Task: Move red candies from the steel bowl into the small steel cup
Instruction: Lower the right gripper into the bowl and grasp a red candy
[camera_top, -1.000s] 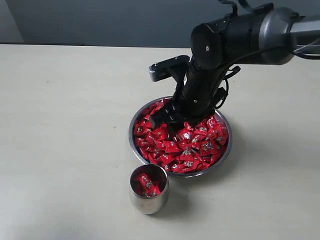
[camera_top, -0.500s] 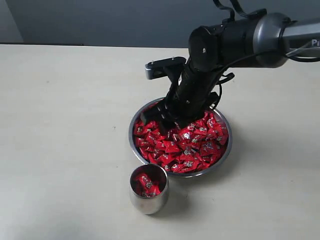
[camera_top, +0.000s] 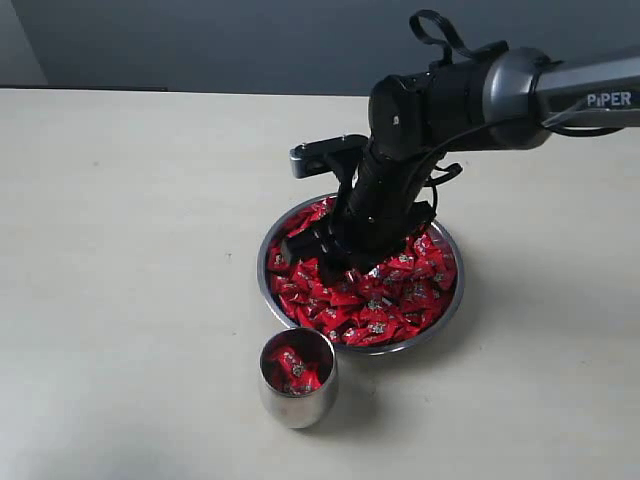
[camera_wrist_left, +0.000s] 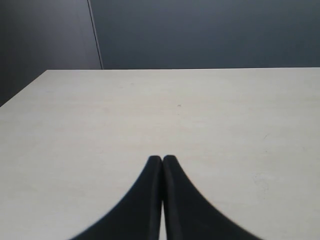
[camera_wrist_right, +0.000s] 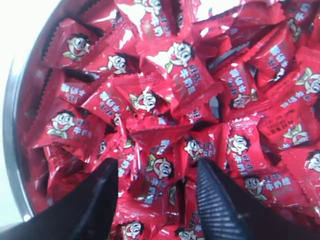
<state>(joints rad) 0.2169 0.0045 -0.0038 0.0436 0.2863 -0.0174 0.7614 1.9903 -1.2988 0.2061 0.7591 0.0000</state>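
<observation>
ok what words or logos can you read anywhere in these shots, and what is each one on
"PiPER": white letters on the grey arm, at the right of the exterior view.
White Chinese characters beside a cartoon face on the red candies: "旺仔牛奶糖".
No writing shows on the bowl, the cup or the table.

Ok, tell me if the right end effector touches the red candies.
Cannot tell. Right wrist view shows the open right end effector over the red candies, neither contact nor gap plain.
</observation>
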